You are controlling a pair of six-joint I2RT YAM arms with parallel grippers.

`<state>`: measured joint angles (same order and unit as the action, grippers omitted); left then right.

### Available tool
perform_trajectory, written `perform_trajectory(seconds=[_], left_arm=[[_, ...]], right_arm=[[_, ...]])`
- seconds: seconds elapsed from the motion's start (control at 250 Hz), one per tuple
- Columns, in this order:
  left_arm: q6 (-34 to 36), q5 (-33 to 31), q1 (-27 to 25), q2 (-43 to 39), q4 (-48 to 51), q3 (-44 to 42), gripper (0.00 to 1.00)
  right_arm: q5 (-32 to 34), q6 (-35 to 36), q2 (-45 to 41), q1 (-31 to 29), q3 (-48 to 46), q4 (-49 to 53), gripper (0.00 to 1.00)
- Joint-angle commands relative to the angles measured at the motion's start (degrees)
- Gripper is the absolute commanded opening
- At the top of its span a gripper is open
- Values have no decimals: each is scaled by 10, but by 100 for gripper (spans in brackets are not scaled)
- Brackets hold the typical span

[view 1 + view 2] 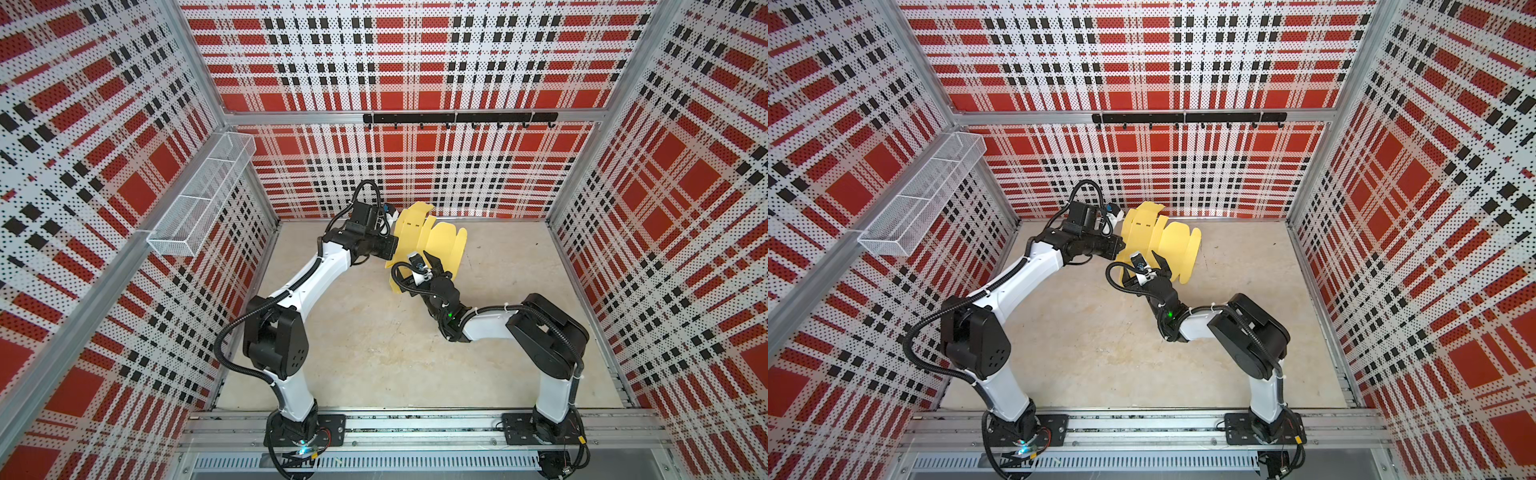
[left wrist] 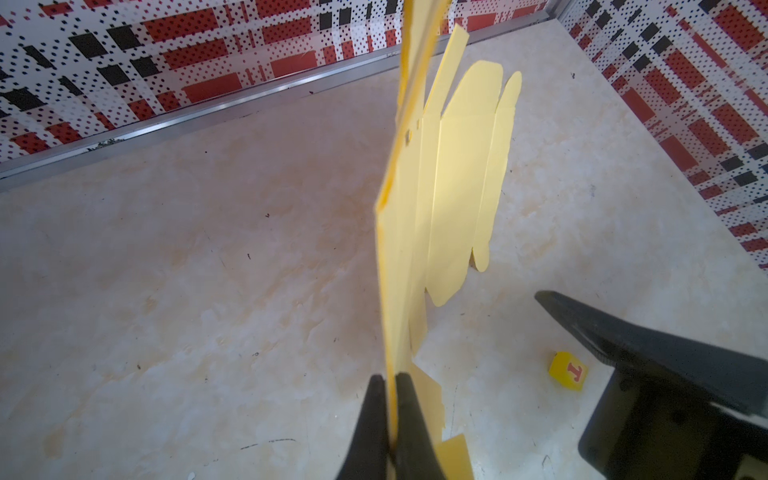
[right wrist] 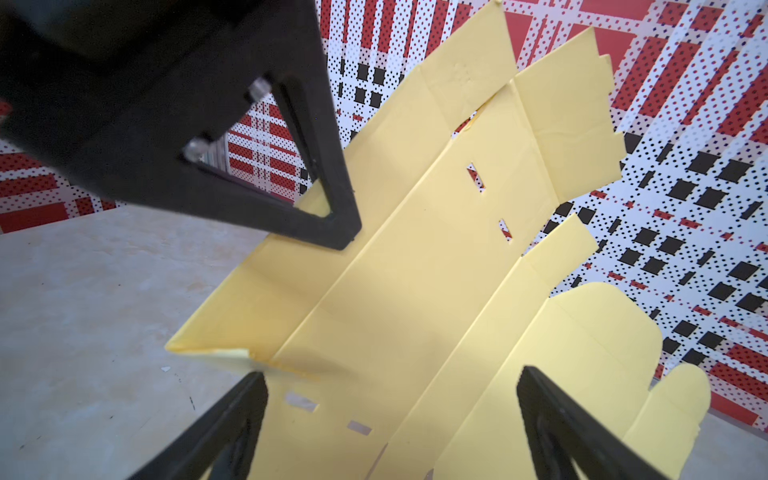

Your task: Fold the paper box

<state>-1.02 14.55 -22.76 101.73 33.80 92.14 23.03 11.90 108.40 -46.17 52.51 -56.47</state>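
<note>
Paper box: an unfolded die-cut sheet, pale yellow, with scored panels, slots and rounded flaps all open. It is held upright on edge just above centre in both top views, near the back wall; I cannot tell whether its lower edge touches the table. The left gripper is pinched tight on one edge of the sheet. The right gripper has its jaws spread wide, faces the broad panel and clamps nothing. Judged step: early, with the sheet presented for a first crease. The next move likely calls for the right fingers to press or grip a side panel along a score line, using the left pinch as anchor. Only writing: a red "T" on the small yellow cube; the sheet carries no print.
</note>
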Motion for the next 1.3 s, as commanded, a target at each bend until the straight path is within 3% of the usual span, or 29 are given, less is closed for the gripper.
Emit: perform_trajectory(seconds=[0.0, 0.58, 0.944, 1.116, 1.296], left_arm=[[-6, 5, -6, -8, -8, -3, 0], [-7, 13, -9, -7, -6, 3, 0], [4, -20, 2, -14, 3, 9, 0], [-1, 12, 23, -28, 13, 1, 0], [-57, 99, 85, -49, 11, -28, 0]], right_arm=[[9, -12, 10, 3, 27, -49, 96], [-7, -21, 26, 8, 43, -36, 97], [-6, 17, -40, 15, -57, -41, 97], [3, 26, -112, 24, -140, -18, 97], [-61, 32, -181, 57, -176, 89, 98]])
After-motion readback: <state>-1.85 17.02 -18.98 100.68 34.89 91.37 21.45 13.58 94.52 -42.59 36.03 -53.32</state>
